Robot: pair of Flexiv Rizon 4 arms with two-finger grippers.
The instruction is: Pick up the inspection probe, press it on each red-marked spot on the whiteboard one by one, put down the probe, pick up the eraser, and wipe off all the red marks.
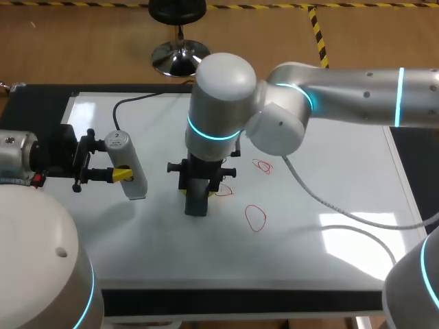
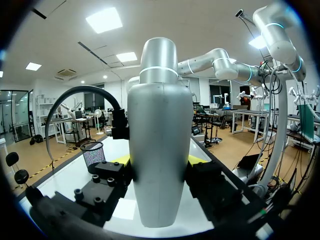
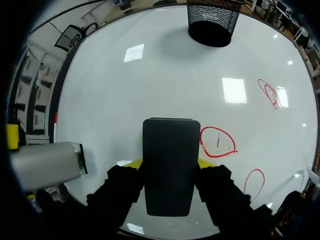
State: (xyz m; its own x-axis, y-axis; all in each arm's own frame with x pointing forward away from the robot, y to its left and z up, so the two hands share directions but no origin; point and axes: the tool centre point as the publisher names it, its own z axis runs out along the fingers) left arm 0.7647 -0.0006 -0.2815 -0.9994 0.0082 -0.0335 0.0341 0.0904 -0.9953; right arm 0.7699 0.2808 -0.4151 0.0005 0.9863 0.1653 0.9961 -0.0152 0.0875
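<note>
Three red marks [image 1: 255, 218] on whiteboard [image 1: 329, 157]; L claw [image 1: 123, 175] tight on labelled probe [image 1: 132, 179], R claw [image 1: 197, 193] tight on eraser [image 3: 171, 165]

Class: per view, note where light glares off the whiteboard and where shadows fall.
Head view: glare patches on the whiteboard at its right front; soft shadows beside the probe and eraser. Right wrist view: square reflections ahead of the eraser. Left wrist view: a pale patch under the probe.
</note>
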